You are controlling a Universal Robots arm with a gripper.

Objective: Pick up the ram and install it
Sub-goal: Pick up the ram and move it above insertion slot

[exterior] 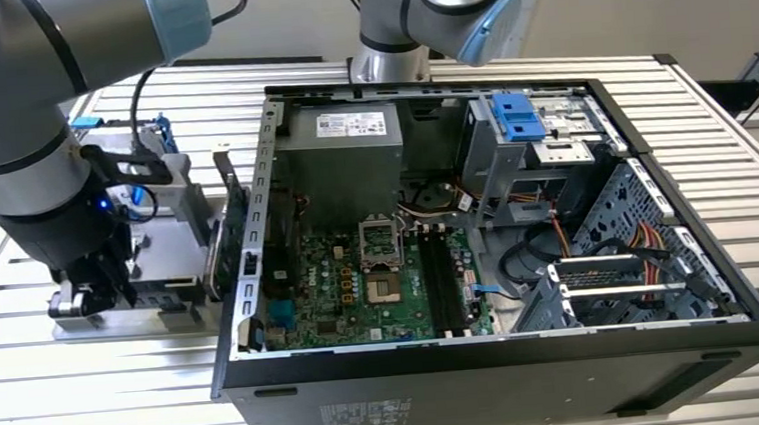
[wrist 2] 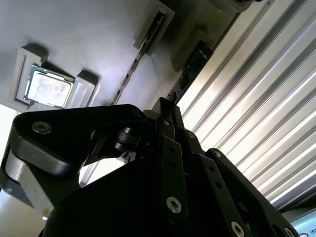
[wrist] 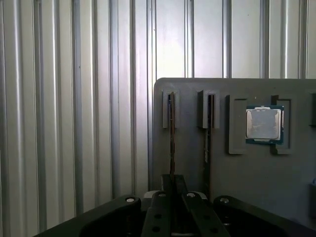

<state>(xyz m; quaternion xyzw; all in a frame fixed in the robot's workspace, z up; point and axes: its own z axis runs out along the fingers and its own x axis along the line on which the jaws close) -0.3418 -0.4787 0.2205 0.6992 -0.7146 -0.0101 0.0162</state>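
Note:
The ram is a thin dark stick standing edge-on in the outermost slot of a grey holder block. It appears again in the second wrist view. My gripper sits right over the near end of this stick, its black fingers drawn close together on the stick's two sides while it rests in the slot. In the exterior view my gripper is low over the holder block, at the exterior view's left of the open computer case.
A second stick stands in the neighbouring slot, and a square silver processor lies in a recess beyond it. The motherboard's long black memory slots lie inside the case. Another arm's base stands behind the case on the ribbed metal table.

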